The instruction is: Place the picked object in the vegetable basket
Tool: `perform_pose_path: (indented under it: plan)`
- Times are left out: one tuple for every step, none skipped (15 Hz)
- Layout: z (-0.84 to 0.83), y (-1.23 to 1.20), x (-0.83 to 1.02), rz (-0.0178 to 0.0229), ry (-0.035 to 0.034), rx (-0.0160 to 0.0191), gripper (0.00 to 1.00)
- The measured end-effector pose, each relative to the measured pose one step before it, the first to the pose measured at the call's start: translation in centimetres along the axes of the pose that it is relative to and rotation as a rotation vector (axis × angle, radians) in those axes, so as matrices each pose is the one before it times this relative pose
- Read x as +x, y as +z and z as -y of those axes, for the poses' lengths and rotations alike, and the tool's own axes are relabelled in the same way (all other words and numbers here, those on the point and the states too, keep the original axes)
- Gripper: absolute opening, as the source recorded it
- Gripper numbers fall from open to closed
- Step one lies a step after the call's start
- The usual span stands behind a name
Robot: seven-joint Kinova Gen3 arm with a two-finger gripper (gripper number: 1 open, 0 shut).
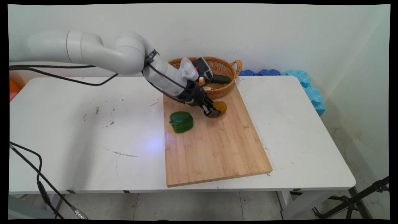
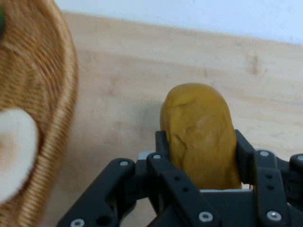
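1. One thing in hand: the gripper (image 1: 213,112) (image 2: 200,142) is closed on a yellow-brown potato (image 1: 221,107) (image 2: 196,109), a finger pressed against each flank and only the potato's width between them.
2. The potato sits at the far end of the cutting board (image 1: 214,149) (image 2: 142,71), just beside the wicker basket (image 1: 222,67) (image 2: 47,94). The hold is on its near end, and the rounded far end sticks out past the fingertips.
3. Judgement: this reads as a grasp in place. With the grip that far back, the free end could pivot if the squeeze is light.
4. The green pepper (image 1: 181,122) lies on the same board to the gripper's left, apart from it.
5. The basket holds a cucumber (image 1: 220,78) and a pale rounded item (image 2: 14,151) that can't be identified; the hand view cuts it off at the edge.
6. Hard to tell:
   - Whether the potato is resting on the board or raised just clear of it — neither view shows the underside.
   - The near part of the basket's inside, which the wrist covers in the main view.
   - The pad contact itself, which the linkage hides in the hand view.
7. The board lies on a white table (image 1: 77,124), with blue foam (image 1: 311,90) along the wall.
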Motion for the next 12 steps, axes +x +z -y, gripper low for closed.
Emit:
perform_pose_path:
  plan:
    - [0.247, -0.525, 0.549, -0.00938, 0.01548, 0.00252, 0.0]
    - [0.296, -0.447, 0.492, -0.00775, 0.01243, 0.00362, 0.0]
    - [0.42, -0.508, 0.593, -0.0081, 0.01506, 0.00563, 0.0]
    - [0.479, -0.456, 0.591, -0.00701, 0.01485, 0.00659, 0.0]
    - [0.493, -0.366, 0.501, -0.00569, 0.01194, 0.00712, 0.0]
    - [0.641, -0.387, 0.585, -0.00605, 0.01412, 0.00951, 0.0]
    - [0.661, -0.288, 0.548, -0.00462, 0.01456, 0.00925, 0.0]
    - [0.694, -0.247, 0.503, -0.00368, 0.01436, 0.00983, 0.0]
    - [0.608, -0.109, 0.42, -0.00228, 0.01311, 0.00799, 0.0]
    - [0.715, -0.031, 0.47, -0.00166, 0.01703, 0.00888, 0.0]
    - [0.749, 0.039, 0.417, -0.00079, 0.0179, 0.00922, 0.0]
    - [0.634, 0.12, 0.312, 0.00003, 0.0143, 0.00675, 0.0]
